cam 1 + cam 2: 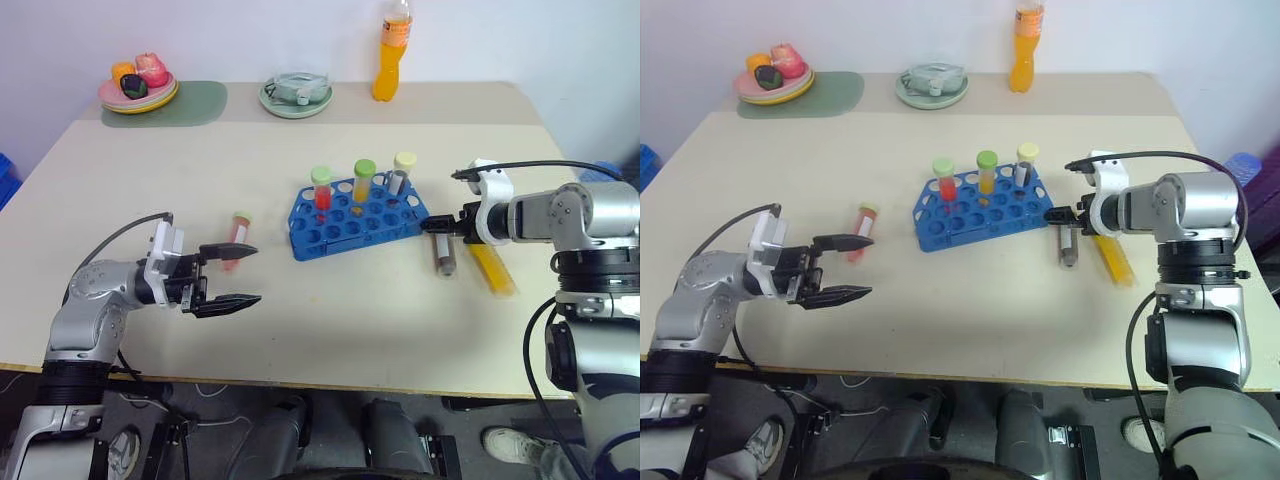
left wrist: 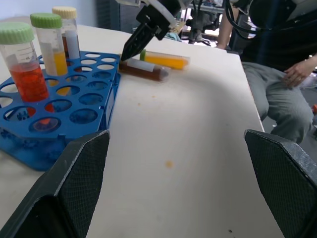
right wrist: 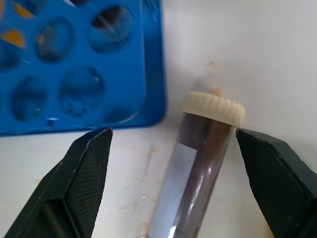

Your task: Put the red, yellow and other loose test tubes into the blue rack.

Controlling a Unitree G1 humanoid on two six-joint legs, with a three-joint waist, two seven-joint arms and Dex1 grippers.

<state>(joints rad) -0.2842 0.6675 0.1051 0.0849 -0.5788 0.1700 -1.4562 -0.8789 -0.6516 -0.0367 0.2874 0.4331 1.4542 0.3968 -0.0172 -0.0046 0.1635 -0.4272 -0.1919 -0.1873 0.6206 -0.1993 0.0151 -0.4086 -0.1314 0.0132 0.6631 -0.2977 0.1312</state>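
Left claw: closest to the camera, at about 8 o'clock on the table; its two black fingers stand wide apart and hold nothing.
Right claw: at about 3 o'clock, pointing down at the brown tube; its fingers are wide open, one on each side of the tube, and not squeezing it yet.
Brown tube: lies flat with its cream cap near the corner of the blue rack, just at the rack's 3 o'clock side.
Yellow tube: lies flat right beside the brown tube, a bit further toward 3 o'clock.
Red tube: lies flat at the rack's 9 o'clock side, near the left claw's top finger.
Blue rack: sits in the middle of the table, with three tubes already standing in its holes.
Risk one: the round brown tube could roll away if only one finger pushes it first.
Risk two: it could bump the yellow tube and send that one rolling toward the table edge.
Risk three: the claw is close to the rack and could knock it, which might tip the standing tubes.
Writing: the brown tube has a pale label, but no words can be read on it; the orange bottle at 12 o'clock has a label too small to read.
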